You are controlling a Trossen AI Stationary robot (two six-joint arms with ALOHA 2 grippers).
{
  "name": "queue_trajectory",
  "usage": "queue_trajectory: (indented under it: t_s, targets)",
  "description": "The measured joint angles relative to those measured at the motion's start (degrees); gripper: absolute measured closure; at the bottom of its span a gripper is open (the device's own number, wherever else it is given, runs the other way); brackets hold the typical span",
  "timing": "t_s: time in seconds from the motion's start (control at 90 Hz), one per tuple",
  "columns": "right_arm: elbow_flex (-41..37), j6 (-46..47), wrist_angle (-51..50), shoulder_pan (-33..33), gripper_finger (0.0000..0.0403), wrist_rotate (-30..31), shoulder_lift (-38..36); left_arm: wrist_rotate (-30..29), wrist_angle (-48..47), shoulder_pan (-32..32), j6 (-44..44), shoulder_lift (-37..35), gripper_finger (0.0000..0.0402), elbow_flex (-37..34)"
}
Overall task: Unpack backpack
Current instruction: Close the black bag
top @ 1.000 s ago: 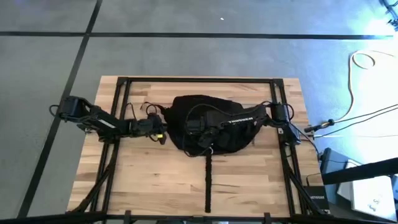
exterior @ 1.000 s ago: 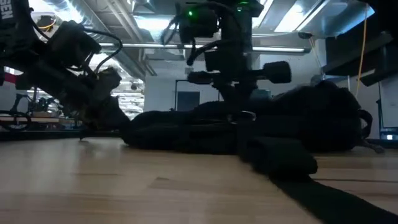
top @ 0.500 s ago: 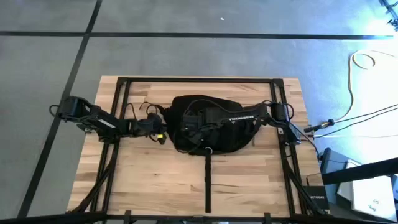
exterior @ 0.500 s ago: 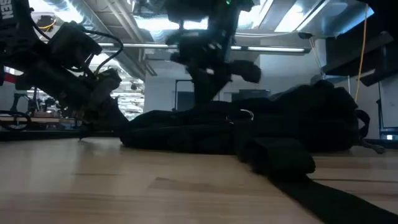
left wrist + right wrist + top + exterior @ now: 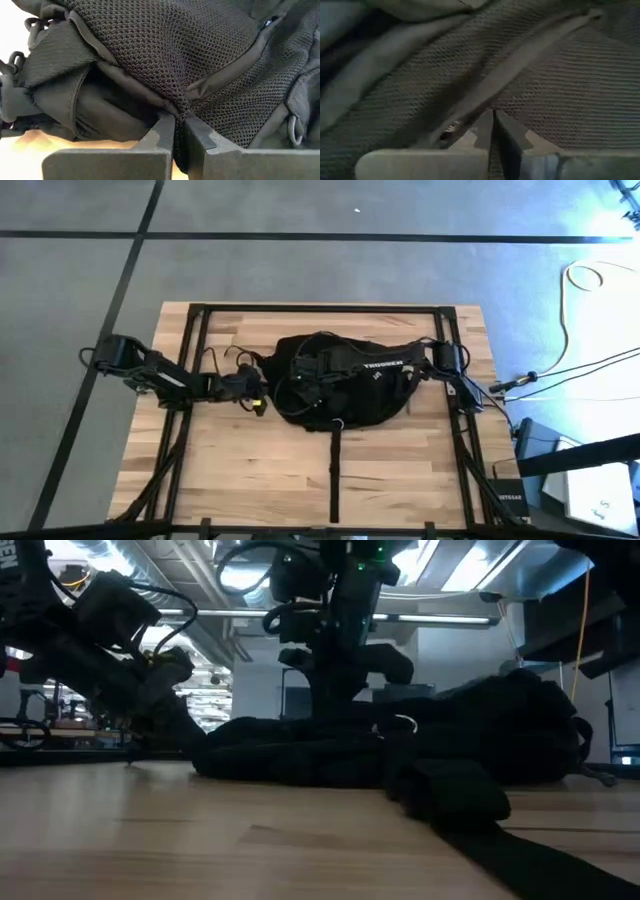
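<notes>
Large black soft-fabric backpack [image 5: 345, 385] is lying flat at the centre of the light wooden slatted table [image 5: 230, 470], one long black strap [image 5: 333, 475] trailing toward the near edge.

Left gripper [image 5: 179, 131] is being held at the bag's left edge, low to the table. Fingers are nearly closed, a fold of black mesh fabric pinched between them.

Right gripper [image 5: 494, 127] is positioned over the bag's upper-middle, arm reaching across from the right. Fingers are almost together against the mesh, next to a raised seam, possibly the zipper line. A small metallic bit is seen beside the tips; whether it is actually being gripped cannot be told.

Bag is judged not yet opened; nothing has been taken out onto the table.

Risks from here:
- Only loose mesh is being pinched on the left, so the anchor may slip once the right side is pulled, and the whole bag would be dragged.
- If the pull tab is being missed on the right, fabric would just bunch and the zipper could jam.
- Trailing strap may be snagged by either arm.
</notes>
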Motion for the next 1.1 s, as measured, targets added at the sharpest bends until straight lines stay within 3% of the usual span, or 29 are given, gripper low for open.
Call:
queue_trajectory:
  t_s: [0.3, 0.567, 0.867, 1.1]
  targets:
    - [-0.05, 8.66, -1.91, 2.35, 0.0374, -0.11, -0.13, -1.11, -0.17, 0.13, 0.07, 0.0, 0.0402, 0.02]
    - [-0.07, 9.47, -2.23, 2.28, 0.0375, 7.9, -0.04, -1.55, -0.38, 0.13, 0.03, 0.0, 0.0402, 0.02]
    - [-0.05, 12.02, -1.57, 2.22, 0.0375, 7.27, 1.05, -1.6, -0.38, 0.04, -0.04, 0.0, 0.0402, 0.02]
    - [-0.03, 18.16, -1.49, 2.18, 0.0368, 3.13, 1.05, -1.57, -0.49, 0.04, -0.04, 0.0, 0.0402, 0.02]
